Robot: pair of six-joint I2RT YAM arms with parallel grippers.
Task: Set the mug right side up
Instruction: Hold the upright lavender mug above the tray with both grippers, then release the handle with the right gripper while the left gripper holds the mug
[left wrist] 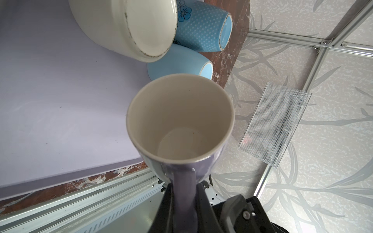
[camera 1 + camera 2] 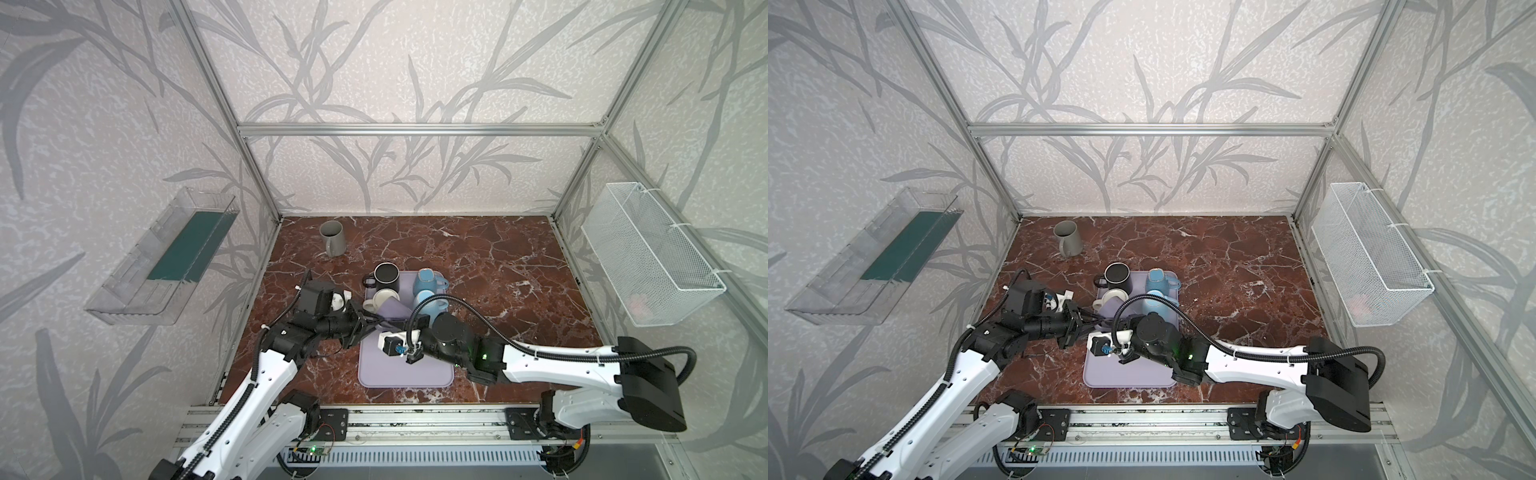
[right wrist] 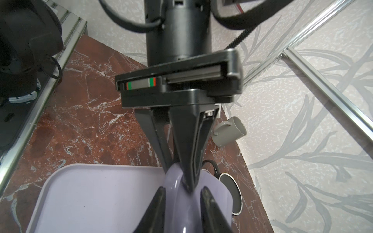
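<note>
The lilac mug [image 1: 181,121] with a cream inside hangs on its side over the lilac mat [image 2: 405,370], mouth toward the left wrist camera. My left gripper [image 1: 184,189] is shut on its handle. In both top views the mug [image 2: 395,312] [image 2: 1116,309] shows between the two grippers, with the left gripper [image 2: 376,322] meeting it from the left. My right gripper [image 3: 182,193] comes from the opposite side. Its fingers stand slightly apart on either side of the mug [image 3: 181,209], and a strip of mug body shows beside one finger. In the top views that gripper is mostly hidden under its wrist.
On the mat's far end stand a black mug [image 2: 387,277] mouth up, a cream mug [image 2: 384,299] base up and two blue mugs [image 2: 430,280] base up. A grey mug [image 2: 332,239] stands at the back left. A wire basket [image 2: 652,253] hangs on the right wall.
</note>
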